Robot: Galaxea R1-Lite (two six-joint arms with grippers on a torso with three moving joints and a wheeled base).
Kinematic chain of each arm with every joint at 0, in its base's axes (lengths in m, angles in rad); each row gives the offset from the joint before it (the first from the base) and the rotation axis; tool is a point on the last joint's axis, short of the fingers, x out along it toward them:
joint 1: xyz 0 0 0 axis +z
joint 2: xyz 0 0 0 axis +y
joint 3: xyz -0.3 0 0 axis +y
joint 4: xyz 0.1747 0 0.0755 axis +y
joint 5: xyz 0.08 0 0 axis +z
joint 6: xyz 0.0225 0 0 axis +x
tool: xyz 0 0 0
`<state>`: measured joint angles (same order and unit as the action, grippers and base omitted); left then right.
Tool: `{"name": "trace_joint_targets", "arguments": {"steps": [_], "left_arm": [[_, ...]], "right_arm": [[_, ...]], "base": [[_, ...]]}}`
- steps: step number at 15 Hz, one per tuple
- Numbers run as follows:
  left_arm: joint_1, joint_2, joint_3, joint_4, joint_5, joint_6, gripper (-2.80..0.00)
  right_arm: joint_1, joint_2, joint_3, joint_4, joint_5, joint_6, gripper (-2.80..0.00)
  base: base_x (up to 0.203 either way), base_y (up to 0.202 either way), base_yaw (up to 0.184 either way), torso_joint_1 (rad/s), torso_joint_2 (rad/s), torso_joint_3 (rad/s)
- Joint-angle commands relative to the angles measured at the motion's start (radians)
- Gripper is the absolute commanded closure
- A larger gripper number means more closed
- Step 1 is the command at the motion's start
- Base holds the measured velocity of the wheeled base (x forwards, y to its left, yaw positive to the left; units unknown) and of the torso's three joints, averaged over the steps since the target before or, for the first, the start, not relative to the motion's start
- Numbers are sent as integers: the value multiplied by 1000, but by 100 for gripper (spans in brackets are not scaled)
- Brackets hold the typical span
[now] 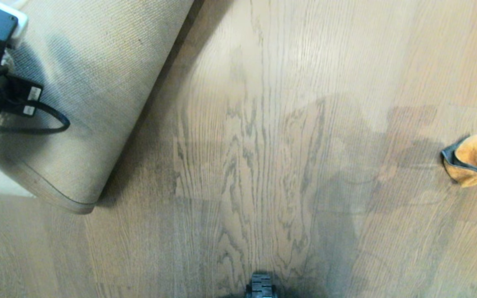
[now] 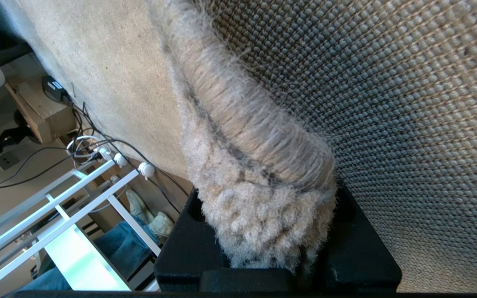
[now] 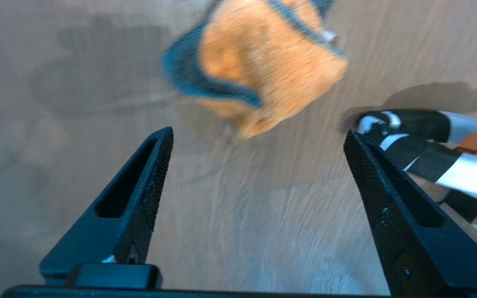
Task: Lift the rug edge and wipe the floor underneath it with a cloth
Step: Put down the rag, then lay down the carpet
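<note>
Orange fluff of the cloth (image 3: pixel 259 70) lies free on the floor (image 3: pixel 230 215), just ahead of our right gripper (image 3: pixel 257 140), whose jaws stand wide with nothing between them. Our left gripper (image 2: pixel 275 256) has its jaws clamped on the rug edge (image 2: pixel 259 174), holding it raised. We judge the best course is to keep that clamp steady and lift the right arm straight clear of the cloth.
</note>
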<state>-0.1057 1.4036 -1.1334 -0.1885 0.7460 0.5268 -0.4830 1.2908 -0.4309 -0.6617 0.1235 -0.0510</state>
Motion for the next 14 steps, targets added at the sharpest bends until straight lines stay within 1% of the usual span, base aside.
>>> {"name": "trace_joint_targets", "arguments": {"steps": [1, 2, 4, 5, 6, 7, 10, 12, 14], "left_arm": [[0, 0, 1, -1, 3, 2, 0], [-1, 0, 1, -2, 3, 2, 0], [-3, 0, 1, 0, 3, 3, 0], [-5, 0, 1, -1, 3, 2, 0], [-9, -1, 0, -1, 3, 2, 0], [-9, -2, 0, -2, 4, 2, 0], [-9, -5, 0, -2, 4, 2, 0], [-9, -5, -3, -2, 4, 2, 0], [-9, -5, -3, -2, 4, 2, 0]], "right_arm": [[3, -203, 33, 92, 55, -24, -280], [4, -276, 42, 158, 95, -38, -280], [5, -421, 53, 337, 182, -61, -280], [6, -469, 57, 414, 214, -71, -280], [6, -494, 62, 461, 238, -78, -280], [6, -498, 63, 462, 242, -79, 0], [6, -516, 68, 466, 241, -82, 0], [6, -578, 104, 469, 238, -85, 0], [6, -632, 155, 469, 222, -123, 0]], "base": [[0, 0, 0, 0, 0, 0], [0, 0, 0, 0, 0, 0], [0, 0, 0, 0, 0, 0], [0, 0, 0, 0, 0, 0], [0, 0, 0, 0, 0, 0], [0, 0, 0, 0, 0, 0], [0, 0, 0, 0, 0, 0], [0, 0, 0, 0, 0, 0], [0, 0, 0, 0, 0, 0]]}}
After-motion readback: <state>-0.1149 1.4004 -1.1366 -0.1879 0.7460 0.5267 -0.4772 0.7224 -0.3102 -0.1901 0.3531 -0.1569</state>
